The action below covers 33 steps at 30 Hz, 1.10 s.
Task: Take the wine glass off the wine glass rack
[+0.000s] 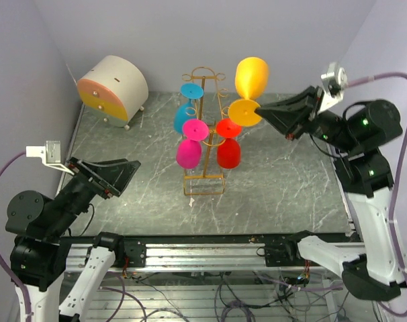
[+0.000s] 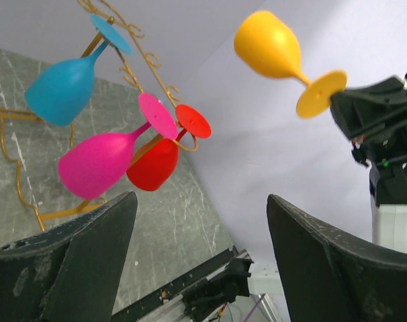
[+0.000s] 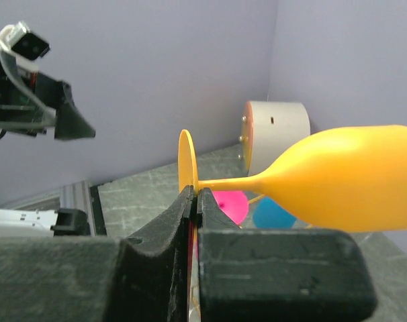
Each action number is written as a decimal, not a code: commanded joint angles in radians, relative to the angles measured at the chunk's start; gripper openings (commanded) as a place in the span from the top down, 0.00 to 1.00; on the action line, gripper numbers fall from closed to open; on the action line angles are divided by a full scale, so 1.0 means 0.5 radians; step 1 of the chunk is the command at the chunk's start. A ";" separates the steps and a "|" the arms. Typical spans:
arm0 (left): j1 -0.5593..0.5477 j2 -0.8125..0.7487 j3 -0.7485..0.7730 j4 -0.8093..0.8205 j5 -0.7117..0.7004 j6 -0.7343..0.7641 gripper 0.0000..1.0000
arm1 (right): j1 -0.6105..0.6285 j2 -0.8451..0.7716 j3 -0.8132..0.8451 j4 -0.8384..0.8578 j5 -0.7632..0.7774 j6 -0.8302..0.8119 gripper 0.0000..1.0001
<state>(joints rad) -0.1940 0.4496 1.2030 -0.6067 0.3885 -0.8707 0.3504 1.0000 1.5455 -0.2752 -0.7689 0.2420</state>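
Seen from above, we read the scene from left to right. At the far left, the left gripper [image 1: 126,178] hangs over the near-left part of the grey marbled table [image 1: 291,201] with its jaws wide apart. Its wrist view looks out between the two dark fingers [image 2: 76,261] toward the middle of the table. Behind it, in the far-left corner, stands a round beige cabinet [image 1: 116,84] with a yellow and orange front.

At the middle of the table we find the rack [image 1: 203,176] — a thin gold wire stand, upright on a rectangular wire base, with curled loops at its top. Three glasses hang from it upside down, feet up and bowls down. A blue glass [image 1: 185,115] hangs on the far left side, a pink glass [image 1: 189,153] nearer to us on the left, and a red glass [image 1: 228,153] on the right, just beside the pink one.

To the right of the rack's top, the yellow glass [image 1: 251,77] is in the air — off the hooks, and in the left wrist view clearly apart from the wire. Its bowl points to the back of the table and its round foot faces the front. The right gripper [image 1: 260,109] extends from the right side with its jaws clamped on the rim of that foot. In the right wrist view we see the disc pinched edge-on between the jaws, the stem running sideways to the bowl.
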 commanded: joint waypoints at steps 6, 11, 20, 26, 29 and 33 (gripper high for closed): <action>-0.011 -0.102 -0.009 -0.275 -0.078 -0.026 0.12 | 0.497 0.708 0.723 -0.087 0.318 -0.283 1.00; -0.008 -0.102 0.063 -0.364 -0.162 -0.030 0.13 | 0.920 1.027 1.133 -0.360 0.929 -0.601 1.00; -0.008 -0.021 0.280 -0.463 -0.321 -0.427 0.13 | 1.493 0.551 0.150 0.209 1.801 -1.089 1.00; -0.008 0.132 0.334 -0.442 -0.128 -0.629 0.13 | 1.900 0.353 -0.300 0.507 2.202 -1.498 1.00; -0.008 0.162 0.263 -0.367 0.010 -0.709 0.15 | 2.142 0.378 -0.460 0.735 2.542 -1.790 1.00; -0.008 0.174 0.204 -0.314 0.137 -0.788 0.17 | 2.334 0.459 -0.665 1.118 2.796 -2.140 1.00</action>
<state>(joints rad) -0.1940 0.5274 1.3262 -0.8112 0.3386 -1.1946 1.4555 1.1954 1.2896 0.0475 0.4229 -0.6003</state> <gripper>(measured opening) 0.839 0.013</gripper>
